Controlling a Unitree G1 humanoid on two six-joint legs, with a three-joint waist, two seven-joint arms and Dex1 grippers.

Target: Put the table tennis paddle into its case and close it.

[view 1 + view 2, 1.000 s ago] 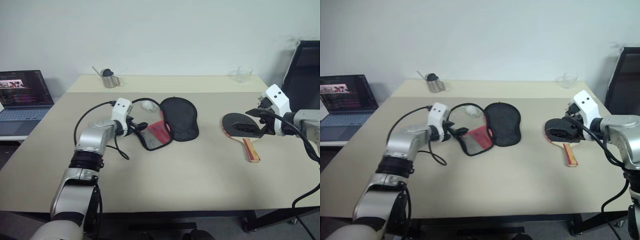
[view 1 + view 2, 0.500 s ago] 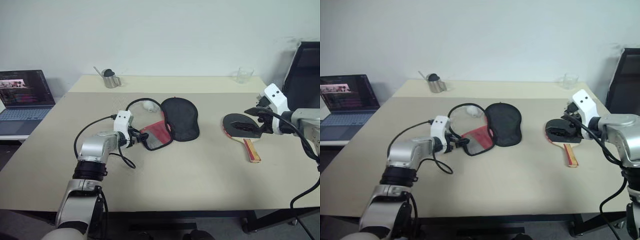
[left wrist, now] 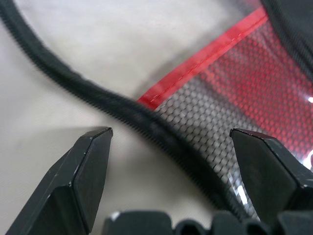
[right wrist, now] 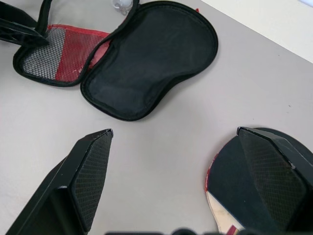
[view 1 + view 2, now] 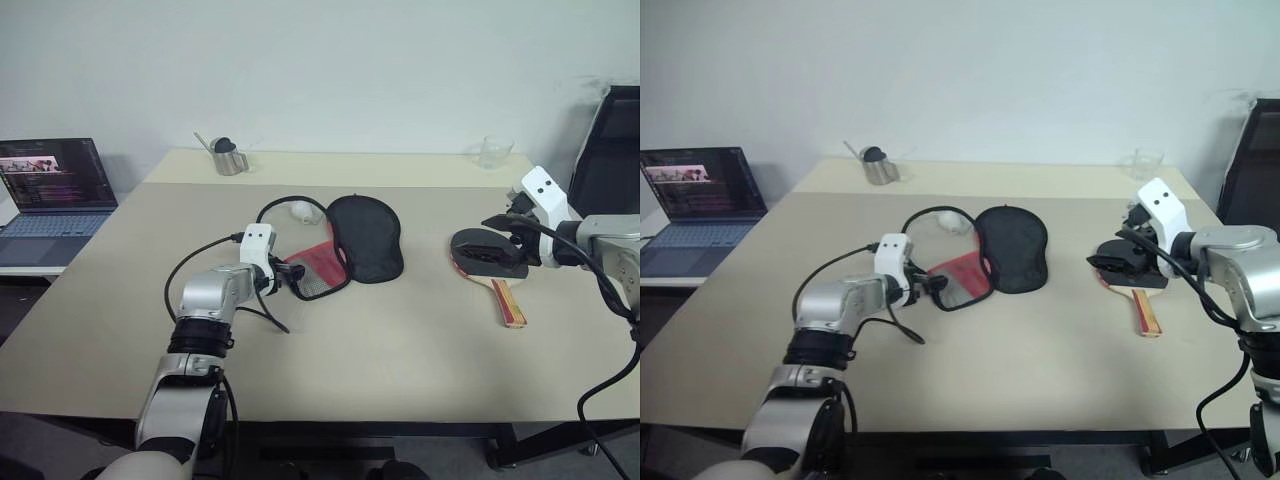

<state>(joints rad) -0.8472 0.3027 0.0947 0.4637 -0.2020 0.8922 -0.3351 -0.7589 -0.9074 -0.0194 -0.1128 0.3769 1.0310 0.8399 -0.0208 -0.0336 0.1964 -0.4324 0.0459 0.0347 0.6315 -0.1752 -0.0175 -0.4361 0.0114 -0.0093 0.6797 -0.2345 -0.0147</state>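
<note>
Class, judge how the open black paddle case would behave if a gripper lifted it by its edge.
The case is probably floppy: thin fabric and mesh lying flat. Its unzipped edge curls loosely, so the halves would likely sag apart. It looks light.

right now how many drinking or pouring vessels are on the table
2. A small metal pitcher stands at the far left of the table, and a clear glass at the far right corner. None seems hidden behind the arms.

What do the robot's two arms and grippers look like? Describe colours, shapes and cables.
Both arms are silver-grey metal segments with black joints. Each wrist bears a white block with two dark dots, and loose black cables loop alongside. The left gripper and right gripper have two black, wedge-shaped fingers with textured pads.
</note>
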